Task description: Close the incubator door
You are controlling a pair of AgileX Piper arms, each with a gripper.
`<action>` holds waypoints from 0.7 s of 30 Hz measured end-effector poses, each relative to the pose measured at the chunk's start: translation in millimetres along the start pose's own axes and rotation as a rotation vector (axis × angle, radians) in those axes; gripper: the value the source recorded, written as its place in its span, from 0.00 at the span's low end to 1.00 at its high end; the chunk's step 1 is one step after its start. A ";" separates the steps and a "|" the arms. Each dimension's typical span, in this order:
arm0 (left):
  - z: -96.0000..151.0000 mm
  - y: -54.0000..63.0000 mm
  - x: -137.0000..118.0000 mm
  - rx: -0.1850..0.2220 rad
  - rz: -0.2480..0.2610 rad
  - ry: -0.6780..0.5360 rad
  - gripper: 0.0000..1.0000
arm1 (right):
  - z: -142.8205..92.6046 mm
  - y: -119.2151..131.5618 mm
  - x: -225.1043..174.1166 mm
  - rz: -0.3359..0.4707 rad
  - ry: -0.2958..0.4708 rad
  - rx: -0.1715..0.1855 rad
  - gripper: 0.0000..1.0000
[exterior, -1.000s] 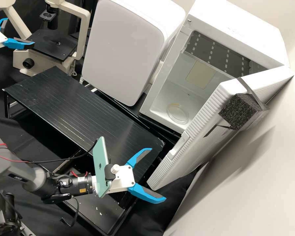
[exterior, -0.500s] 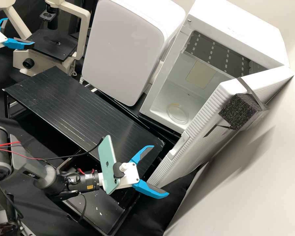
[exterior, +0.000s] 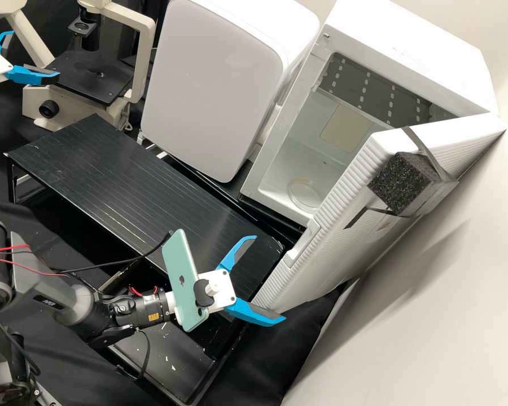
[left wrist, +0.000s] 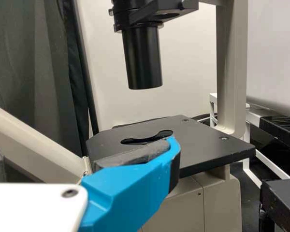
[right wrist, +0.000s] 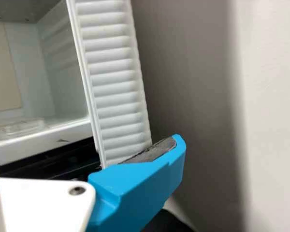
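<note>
The ribbed door (exterior: 337, 264) looks like satin plastic, the foam block (exterior: 399, 183) on it matt and rough.

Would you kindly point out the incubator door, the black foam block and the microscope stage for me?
Incubator door (exterior: 349, 193): high view, on its ribbed edge.
Black foam block (exterior: 398, 183): high view, on its speckled face.
Microscope stage (left wrist: 208, 145): left wrist view, on its flat top.

1. A small dark logo (exterior: 182, 279) marks the back of the green phone (exterior: 177, 256) on my right wrist (exterior: 138, 310).
2. A yellow label (exterior: 153, 317) sits on that wrist, just beside the phone.
3. Pale lettering (exterior: 48, 301) stands on my grey right forearm (exterior: 76, 301), farther back from the phone.
</note>
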 end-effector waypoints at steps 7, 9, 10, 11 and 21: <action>0.0 0.0 0.0 0.000 0.000 0.000 1.00 | -18.8 -8.9 -16.6 -0.107 0.089 0.074 1.00; 0.0 0.0 0.0 0.000 0.000 0.000 1.00 | -27.1 -14.4 -21.7 -0.152 0.132 0.083 1.00; 0.0 0.0 0.0 0.000 0.000 0.000 1.00 | -31.5 -17.4 -23.2 -0.175 0.156 0.086 1.00; 0.0 0.0 0.0 0.000 0.000 0.000 1.00 | -35.9 -20.4 -25.1 -0.197 0.180 0.084 1.00; 0.0 0.0 0.0 0.000 0.000 0.000 1.00 | -55.5 -37.1 -38.2 -0.289 0.307 0.069 1.00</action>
